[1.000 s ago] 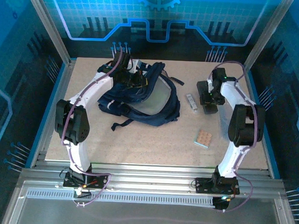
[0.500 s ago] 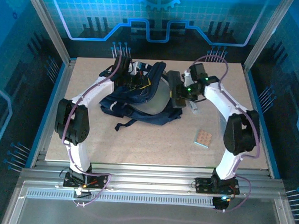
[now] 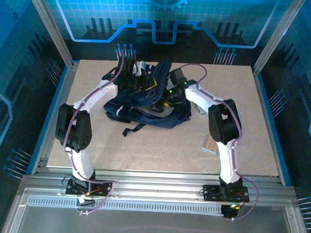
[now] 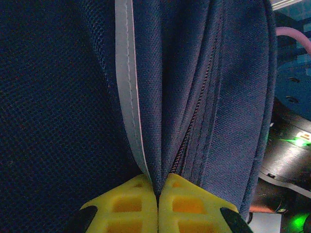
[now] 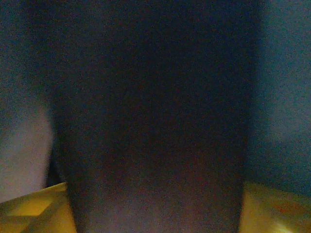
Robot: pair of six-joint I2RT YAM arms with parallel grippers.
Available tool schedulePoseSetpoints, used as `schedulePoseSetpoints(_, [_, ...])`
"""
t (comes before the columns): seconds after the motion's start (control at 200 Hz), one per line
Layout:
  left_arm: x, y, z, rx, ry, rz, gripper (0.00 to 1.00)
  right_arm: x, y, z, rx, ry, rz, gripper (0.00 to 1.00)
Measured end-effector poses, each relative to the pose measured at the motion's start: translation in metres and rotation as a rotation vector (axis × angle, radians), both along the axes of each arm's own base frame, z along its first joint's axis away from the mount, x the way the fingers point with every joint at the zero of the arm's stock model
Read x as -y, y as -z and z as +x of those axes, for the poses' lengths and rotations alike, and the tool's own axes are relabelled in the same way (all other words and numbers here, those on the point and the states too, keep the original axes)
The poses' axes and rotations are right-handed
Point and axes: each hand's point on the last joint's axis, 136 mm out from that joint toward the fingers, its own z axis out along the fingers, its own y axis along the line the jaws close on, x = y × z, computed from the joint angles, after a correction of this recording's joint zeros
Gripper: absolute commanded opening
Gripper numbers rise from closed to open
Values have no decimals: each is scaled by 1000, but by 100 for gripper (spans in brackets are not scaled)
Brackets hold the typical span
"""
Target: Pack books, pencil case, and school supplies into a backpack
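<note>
Overhead view: the backpack, dark navy and crumpled, lies on the far half of the table, somewhat left of centre, its mouth facing the right edge. The left arm reaches along the left edge to the bag's far side. In the left wrist view, the left gripper has its yellow fingers pressed together on a fold of navy fabric, just beside a pale grey stripe and a zip line. The right arm bends from the near right corner across the table, its end inside the bag's mouth. In the right wrist view, the right gripper shows yellow fingers at both lower corners. They are set apart and clamp the pencil case, a dark oblong standing between them, blurred, with navy cloth around it. The small tan dotted pad lies on the bare board toward the near right, partly hidden by the right arm and well apart from the bag.
</note>
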Motion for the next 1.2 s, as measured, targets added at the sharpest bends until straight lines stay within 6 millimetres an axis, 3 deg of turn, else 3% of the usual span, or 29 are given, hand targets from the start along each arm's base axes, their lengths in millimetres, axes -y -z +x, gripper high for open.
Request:
schedulePoseSetpoints(0.16, [-4,-12,2,23,-14,-14,0,-5,-8,3,23,-16,42,92])
schedulePoseSetpoints(0.33, [-5,-15,2,18,-26,-26,0,21,-27,-8,53,-5,44,89])
schedulePoseSetpoints(0.44, [-5,-17,3,21,-30,-31,0,57,-62,-10,134,23,13,88])
schedulePoseSetpoints(0.555, [-5,-17,4,32,-29,-35,0,107,-103,-11,252,65,-74,87])
schedulePoseSetpoints(0.65, [-5,-14,3,30,-29,-35,0,150,-117,-10,321,97,-193,86])
schedulePoseSetpoints(0.735, [-5,-12,2,30,-28,-36,0,183,-106,-10,327,103,-327,83])
schedulePoseSetpoints(0.855, [-6,-14,-1,35,-26,-38,0,216,-69,-12,266,56,-504,77])
schedulePoseSetpoints(1.051, [-7,-15,-4,40,-27,-39,0,239,-7,-18,148,-54,-684,75])
schedulePoseSetpoints(1.201, [-7,-13,-6,41,-27,-39,0,256,16,-21,88,-66,-781,78])
